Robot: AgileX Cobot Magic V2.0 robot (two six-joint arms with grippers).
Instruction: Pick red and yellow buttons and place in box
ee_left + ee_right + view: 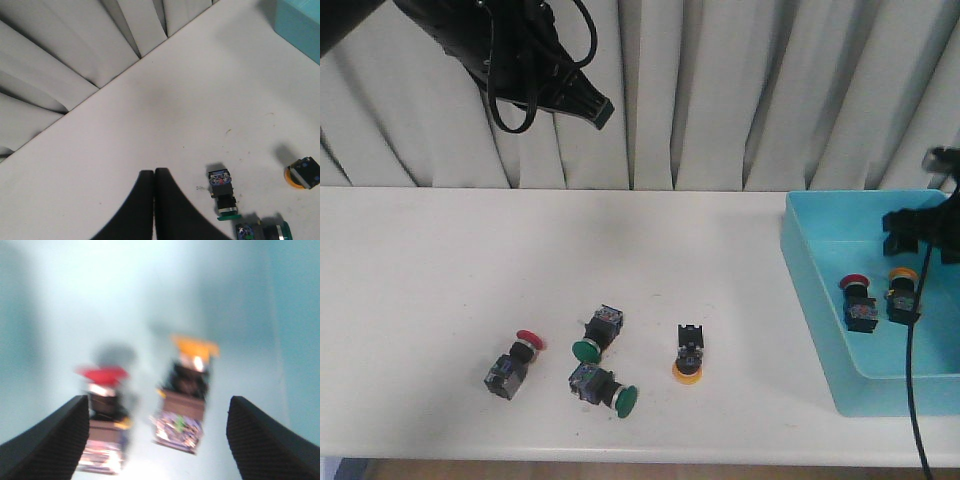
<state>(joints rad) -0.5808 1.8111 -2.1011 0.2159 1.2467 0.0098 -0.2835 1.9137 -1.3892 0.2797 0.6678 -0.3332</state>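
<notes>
Fingers of the right gripper point(159, 440) stand spread wide apart inside the turquoise box point(810, 300), holding nothing; the wrist picture is blurred, yet both black fingers clearly flank two buttons without touching either. Those two lie on the box floor side by side: a red-capped button point(858, 301) and, just beside it toward the table's right edge, a yellow-capped button point(903, 292). The box sits at the right end of the table point(440, 260), reaching close to its front edge.

Up high over the table's back left, the left gripper point(154, 200) hangs clear of everything, its two black fingers pressed flat together with nothing between them.

Out on the table, near the front edge and left of the box, four more switches lie loose. Another red button point(514, 362) lies on its side farthest left. A second yellow button point(689, 354) rests cap-down nearest the box. Between them lie two green-capped switches point(600, 360), close together, one just behind the other
</notes>
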